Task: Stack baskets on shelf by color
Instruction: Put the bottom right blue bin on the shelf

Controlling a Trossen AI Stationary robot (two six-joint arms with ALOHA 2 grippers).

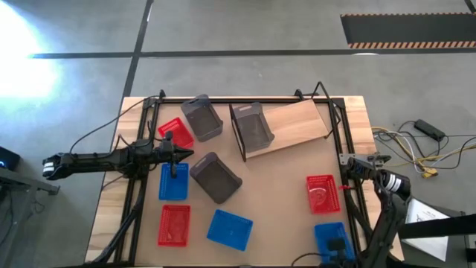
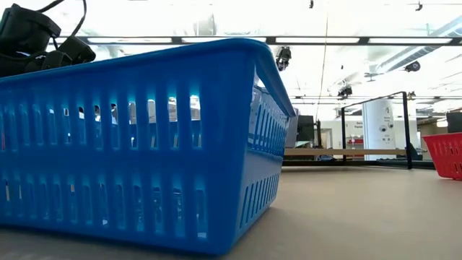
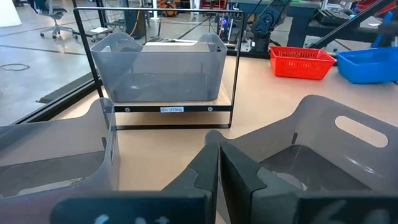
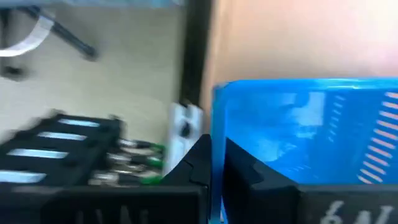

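Note:
My right gripper (image 1: pixel 338 247) points down at the table's near right corner, shut on a blue basket (image 1: pixel 327 232). My left gripper (image 1: pixel 178 155) waits shut over the left side, above a blue basket (image 1: pixel 173 181) and beside a red one (image 1: pixel 171 132). One grey basket (image 3: pixel 158 68) stands on the shelf (image 1: pixel 294 123) at the far middle. Two more grey baskets (image 1: pixel 202 117) (image 1: pixel 216 177) lie on the table. Other baskets on the table are a red one (image 1: pixel 173 225), a red one (image 1: pixel 322 192) and a blue one (image 1: pixel 229 229). My right gripper (image 4: pixel 217 155) has the upper edge of the blue basket's side wall (image 4: pixel 219 118), the wall next to the black frame bar. One finger is inside the basket and one outside. The fingers come from above, pointing down. Whether the basket is off the table I cannot tell.
Black frame bars (image 1: pixel 349 216) run along the table's left and right sides, close to the held basket. Cables and a plug strip (image 1: pixel 424 152) lie on the floor to the right. The blue basket (image 2: pixel 144 144) near the front edge fills the low view.

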